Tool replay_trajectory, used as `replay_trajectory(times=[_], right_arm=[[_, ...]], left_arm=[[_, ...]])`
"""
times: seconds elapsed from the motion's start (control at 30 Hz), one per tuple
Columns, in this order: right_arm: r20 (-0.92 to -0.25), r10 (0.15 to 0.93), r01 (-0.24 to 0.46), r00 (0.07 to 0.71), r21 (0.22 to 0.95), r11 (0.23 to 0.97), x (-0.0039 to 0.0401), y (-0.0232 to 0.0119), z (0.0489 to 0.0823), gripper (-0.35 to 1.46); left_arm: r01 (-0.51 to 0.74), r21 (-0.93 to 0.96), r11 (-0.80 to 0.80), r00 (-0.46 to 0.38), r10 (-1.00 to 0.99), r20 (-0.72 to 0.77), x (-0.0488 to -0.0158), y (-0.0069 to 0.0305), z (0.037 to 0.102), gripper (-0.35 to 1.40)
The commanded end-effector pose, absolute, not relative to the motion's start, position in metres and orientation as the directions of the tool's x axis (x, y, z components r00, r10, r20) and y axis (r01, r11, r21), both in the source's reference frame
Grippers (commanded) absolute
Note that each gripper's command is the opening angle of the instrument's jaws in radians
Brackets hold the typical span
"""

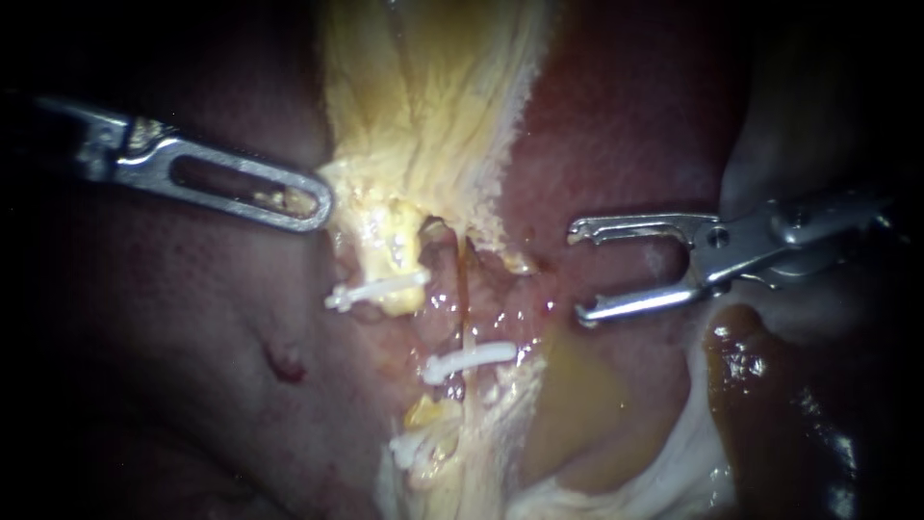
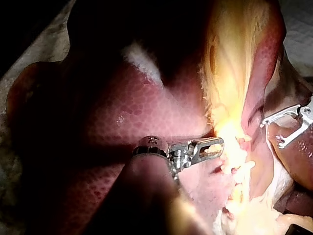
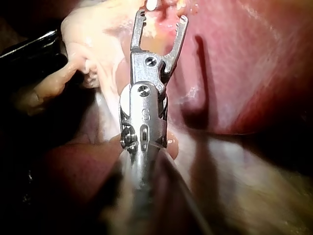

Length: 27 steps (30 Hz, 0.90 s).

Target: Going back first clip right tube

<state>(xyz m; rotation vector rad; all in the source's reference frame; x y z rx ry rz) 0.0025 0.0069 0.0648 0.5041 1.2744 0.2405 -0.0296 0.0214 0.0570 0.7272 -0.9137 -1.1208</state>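
Looking at my right instrument (image 1: 577, 272), jaws gaping wide and empty, the white clip (image 1: 469, 361) sits across the right tube (image 1: 463, 299) ahead of its tips, well clear, while my left instrument (image 1: 322, 204) seems to pinch yellowish tissue (image 1: 423, 116) aside, probably so the tube shows.

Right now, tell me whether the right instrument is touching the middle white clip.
Apart. In the endoscope view the right instrument stands open, and bare tissue shows plainly between its tips and the middle white clip.
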Motion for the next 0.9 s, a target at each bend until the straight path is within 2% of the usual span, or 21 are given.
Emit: replay_trajectory(times=[0.03,0.43,0.9], right_arm=[[-0.850,0.442,0.106,0.286,0.487,0.867,0.0027,0.0067,0.0648,0.50],[-0.850,0.442,0.107,0.286,0.487,0.867,0.0026,0.0065,0.0644,0.50],[-0.850,0.443,0.109,0.286,0.488,0.866,0.0028,0.0064,0.0640,0.50]], left_arm=[[0.428,0.857,0.288,0.163,-0.957,0.240,-0.0298,0.0214,0.0574,-0.35],[0.416,0.859,0.297,0.186,-0.953,0.239,-0.0348,0.0208,0.0618,-0.35],[0.414,0.860,0.299,0.192,-0.952,0.238,-0.0346,0.0206,0.0619,-0.35]])
